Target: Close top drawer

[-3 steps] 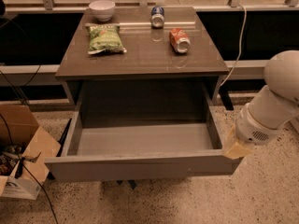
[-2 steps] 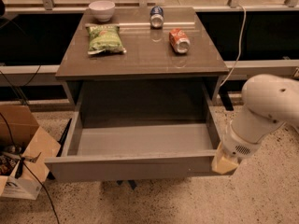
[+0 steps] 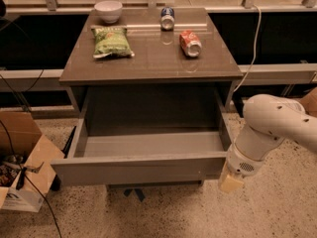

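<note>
The top drawer (image 3: 141, 168) stands pulled far out of the grey-brown cabinet, its lighter grey inside empty. Its flat front faces me low in the view. My gripper (image 3: 231, 182) hangs at the end of the white arm (image 3: 270, 128), just off the right end of the drawer front, close to its corner. Whether it touches the front is not visible.
On the cabinet top (image 3: 148, 66) lie a green chip bag (image 3: 112, 41), a white bowl (image 3: 108, 10), a blue can (image 3: 167, 18) and a red can (image 3: 190, 43). An open cardboard box (image 3: 22, 162) with cables sits on the floor at left. A white cable (image 3: 253, 43) hangs at right.
The arm has swung left and down, bringing the gripper lower at the right end of the drawer front. The drawer has moved in a little.
</note>
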`<state>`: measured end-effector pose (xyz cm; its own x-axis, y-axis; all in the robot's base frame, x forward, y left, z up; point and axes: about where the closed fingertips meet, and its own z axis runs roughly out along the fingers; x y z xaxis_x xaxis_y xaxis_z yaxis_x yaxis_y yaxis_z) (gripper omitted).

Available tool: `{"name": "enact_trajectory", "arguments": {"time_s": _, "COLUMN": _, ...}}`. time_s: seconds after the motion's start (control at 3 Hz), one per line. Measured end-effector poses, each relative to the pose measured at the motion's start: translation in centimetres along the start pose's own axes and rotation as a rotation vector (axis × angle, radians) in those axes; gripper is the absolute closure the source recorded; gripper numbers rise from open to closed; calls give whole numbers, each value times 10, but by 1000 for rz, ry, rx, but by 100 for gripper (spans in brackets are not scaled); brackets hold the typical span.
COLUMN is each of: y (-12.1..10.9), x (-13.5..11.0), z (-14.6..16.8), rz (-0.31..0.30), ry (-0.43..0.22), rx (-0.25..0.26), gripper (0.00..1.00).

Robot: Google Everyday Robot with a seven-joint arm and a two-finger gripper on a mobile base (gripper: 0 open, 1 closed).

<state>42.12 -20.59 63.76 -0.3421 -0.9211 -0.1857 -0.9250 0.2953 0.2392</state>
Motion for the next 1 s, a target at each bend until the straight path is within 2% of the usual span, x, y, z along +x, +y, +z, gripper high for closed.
{"name": "enact_trajectory", "arguments": {"time_s": 0.33, "y": -56, "x": -35, "z": 1, "rz": -54, "ry": -63, "rx": 75, "gripper": 100}}
{"name": "enact_trajectory", "arguments": {"time_s": 0.67, "y": -55, "x": -34, "z": 2, "rz": -54, "ry": -61, "rx": 73, "gripper": 100}}
{"name": "enact_trajectory", "arguments": {"time_s": 1.0, "y": -66, "x": -47, "z": -1, "rz": -76, "ry": -50, "rx": 113, "gripper": 100}}
